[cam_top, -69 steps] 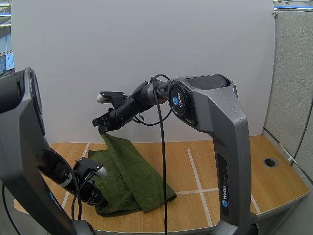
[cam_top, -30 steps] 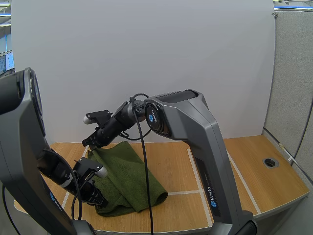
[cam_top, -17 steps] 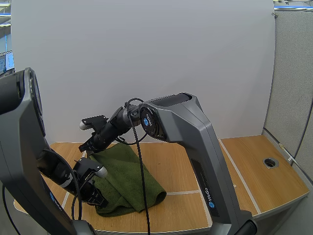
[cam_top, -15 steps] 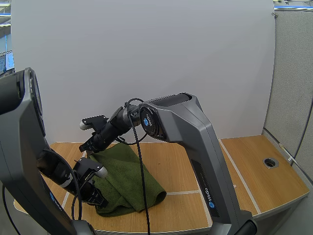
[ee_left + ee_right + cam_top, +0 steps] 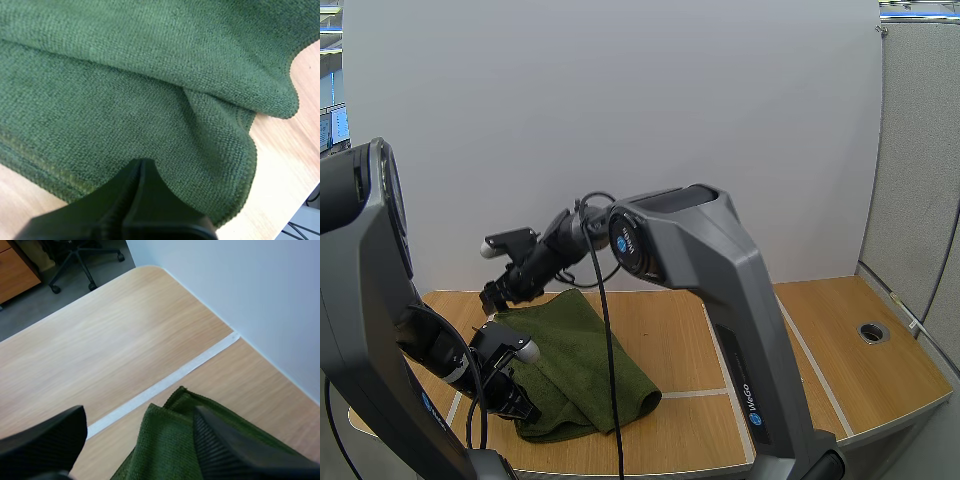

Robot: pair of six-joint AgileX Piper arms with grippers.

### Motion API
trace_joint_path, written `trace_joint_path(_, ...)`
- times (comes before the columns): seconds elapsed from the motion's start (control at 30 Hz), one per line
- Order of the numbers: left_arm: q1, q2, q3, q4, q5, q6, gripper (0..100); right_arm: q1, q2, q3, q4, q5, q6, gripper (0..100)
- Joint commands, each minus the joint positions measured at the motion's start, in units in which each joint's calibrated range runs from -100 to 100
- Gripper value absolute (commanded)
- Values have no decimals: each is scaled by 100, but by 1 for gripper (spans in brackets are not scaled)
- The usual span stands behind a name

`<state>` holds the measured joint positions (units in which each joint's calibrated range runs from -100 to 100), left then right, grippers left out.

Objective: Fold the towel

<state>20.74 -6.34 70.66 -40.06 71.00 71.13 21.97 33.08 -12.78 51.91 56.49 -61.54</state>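
Right gripper (image 5: pixel 492 297) held a towel (image 5: pixel 582 345) corner high a couple of seconds ago. It has since come down to the far-left of the towel, and its fingers now stand apart, holding nothing, with the corner lying just under them. So the flap reads as laid over and released: one fold likely done. Left gripper (image 5: pixel 523 408) hasn't moved; its fingers are together as one wedge at the towel's near-left edge, no cloth visibly between them. The towel sits doubled and a bit rumpled on the left of the table (image 5: pixel 840 340). The wood is flat, tape lines (image 5: pixel 720 350) cross it, and there's a hole (image 5: pixel 872 331) far right. Plenty of bare top to the right.
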Motion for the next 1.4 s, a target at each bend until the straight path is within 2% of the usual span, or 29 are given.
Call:
trace_joint_path(0.0,-22,51,108,126,-223,58,0,-265,-671,-40,-476,1053,319,100)
trace_joint_path(0.2,-22,51,108,106,-222,58,0,-642,-938,65,-551,2580,319,100)
trace_joint_path(0.33,-22,39,108,92,-207,58,0,-786,-1132,325,-578,2952,301,95)
trace_joint_path(0.37,-22,39,108,92,-207,58,0,-844,-1228,487,-695,3010,301,87)
trace_joint_path(0.4,-22,39,108,92,-207,58,0,-866,-1275,592,-820,3010,301,74)
trace_joint_path(0.43,-22,39,108,92,-186,58,0,-873,-1287,621,-884,3010,301,67)
trace_joint_path(0.47,-22,39,108,92,-148,58,0,-879,-1287,700,-961,3010,301,51)
trace_joint_path(0.5,-22,39,108,92,-127,58,0,-879,-1287,730,-1004,3010,301,40)
trace_joint_path(0.57,-22,39,108,92,-14,58,0,-879,-1287,815,-1005,2949,251,5)
trace_joint_path(0.6,-22,39,108,92,89,58,0,-879,-1274,835,-970,2839,193,0)
trace_joint_path(0.97,-22,39,108,103,357,12,0,-879,-681,863,-872,1009,-262,0)
trace_joint_path(1.2,-22,39,108,103,357,12,0,-879,-262,817,-570,497,-561,0)
trace_joint_path(1.37,-22,39,108,126,376,12,0,-879,-68,817,-674,252,-600,0)
